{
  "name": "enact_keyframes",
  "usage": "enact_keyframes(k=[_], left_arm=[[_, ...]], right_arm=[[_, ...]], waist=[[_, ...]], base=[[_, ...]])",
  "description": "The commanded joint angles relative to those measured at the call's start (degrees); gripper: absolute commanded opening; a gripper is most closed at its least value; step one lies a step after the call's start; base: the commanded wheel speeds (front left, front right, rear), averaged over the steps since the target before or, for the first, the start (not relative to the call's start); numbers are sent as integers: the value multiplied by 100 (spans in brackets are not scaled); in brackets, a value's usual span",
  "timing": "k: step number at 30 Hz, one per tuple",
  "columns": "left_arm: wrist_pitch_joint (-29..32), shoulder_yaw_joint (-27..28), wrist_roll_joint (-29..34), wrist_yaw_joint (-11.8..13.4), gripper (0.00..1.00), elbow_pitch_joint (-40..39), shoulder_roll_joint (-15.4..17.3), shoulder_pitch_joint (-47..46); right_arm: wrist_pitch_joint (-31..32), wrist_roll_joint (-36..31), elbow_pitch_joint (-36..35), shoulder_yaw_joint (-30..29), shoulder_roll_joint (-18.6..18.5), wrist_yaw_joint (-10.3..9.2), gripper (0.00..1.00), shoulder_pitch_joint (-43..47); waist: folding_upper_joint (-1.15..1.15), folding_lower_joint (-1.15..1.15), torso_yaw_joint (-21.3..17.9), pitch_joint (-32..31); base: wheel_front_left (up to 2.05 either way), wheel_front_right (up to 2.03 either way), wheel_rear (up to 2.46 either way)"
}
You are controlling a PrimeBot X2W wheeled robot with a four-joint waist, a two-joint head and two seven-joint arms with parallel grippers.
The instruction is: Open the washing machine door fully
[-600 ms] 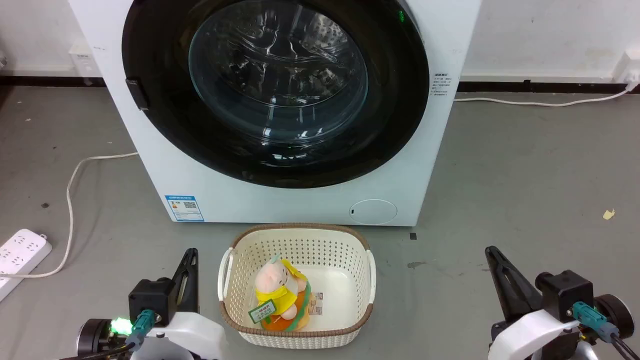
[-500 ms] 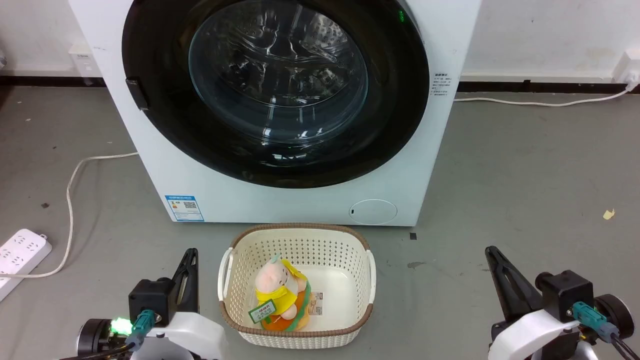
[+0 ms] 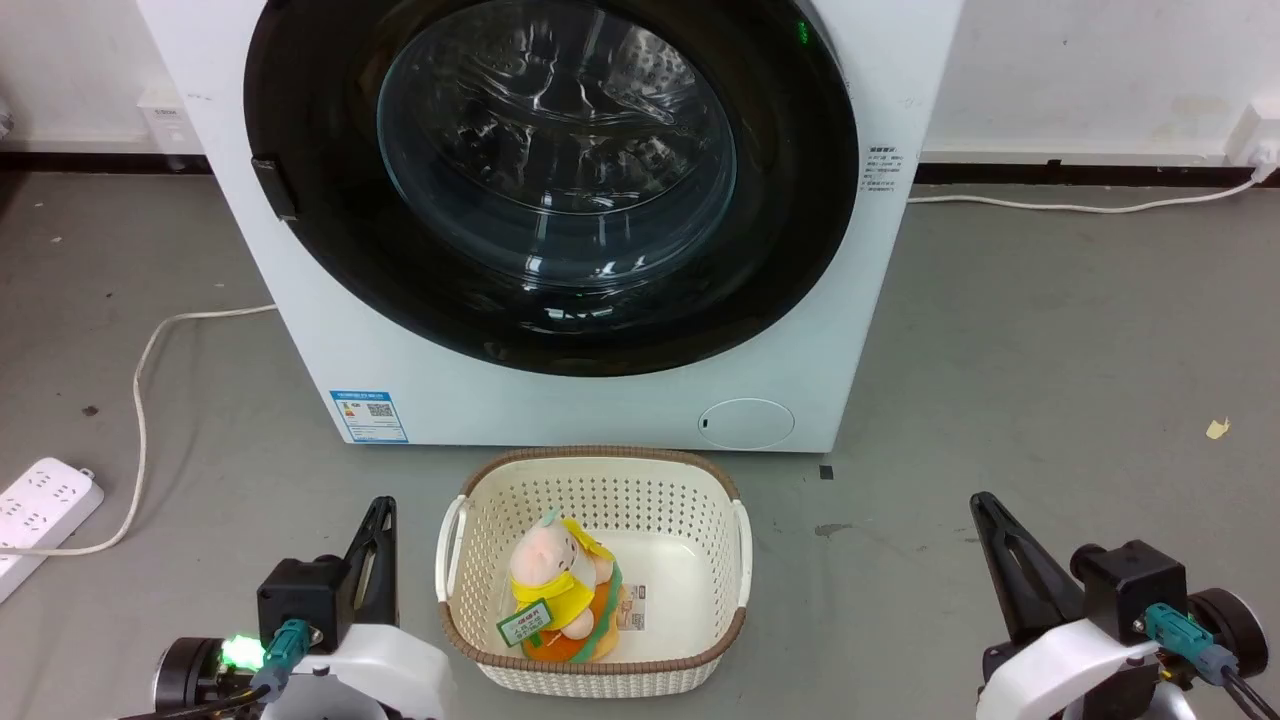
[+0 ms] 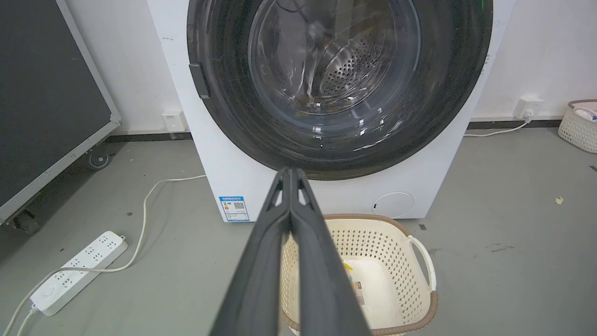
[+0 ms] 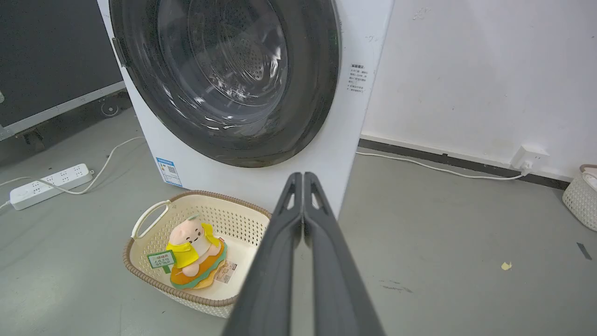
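Observation:
The white washing machine [image 3: 320,330] stands straight ahead against the wall. Its round glossy black door [image 3: 790,200] lies flat against the front, with the clear glass bowl [image 3: 555,140] at its centre and the small black handle tab [image 3: 275,187] on its left rim. In the left wrist view the door [image 4: 447,88] and handle tab [image 4: 199,80] are well beyond my fingertips. My left gripper [image 3: 380,510] rests low at the left, shut and empty. My right gripper [image 3: 982,503] rests low at the right, also shut and empty. Both are far from the door.
A cream perforated basket [image 3: 740,560] holding a plush toy [image 3: 560,590] sits on the floor just before the machine, between my grippers. A white power strip [image 3: 40,505] and its cable [image 3: 140,400] lie at the left. A black wheeled panel [image 4: 46,102] stands further left.

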Motion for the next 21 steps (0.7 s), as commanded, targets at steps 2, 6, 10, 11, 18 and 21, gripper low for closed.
enact_keyframes(k=[2,6,10,11,18,21], left_arm=[[2,4,16,13,0,-21,11,9],[2,4,16,13,0,-21,11,9],[2,4,16,13,0,-21,11,9],[2,4,16,13,0,-21,11,9],[2,4,16,13,0,-21,11,9],[2,4,16,13,0,-21,11,9]], right_arm=[[8,-42,16,-4,30,-4,0,6],[8,-42,16,-4,30,-4,0,6],[8,-42,16,-4,30,-4,0,6],[8,-42,16,-4,30,-4,0,6],[8,-42,16,-4,30,-4,0,6],[8,-42,16,-4,30,-4,0,6]], waist=[[0,0,0,0],[0,0,0,0],[0,0,0,0],[0,0,0,0],[0,0,0,0],[0,0,0,0]], base=[[0,0,0],[0,0,0],[0,0,0],[0,0,0],[0,0,0],[0,0,0]])
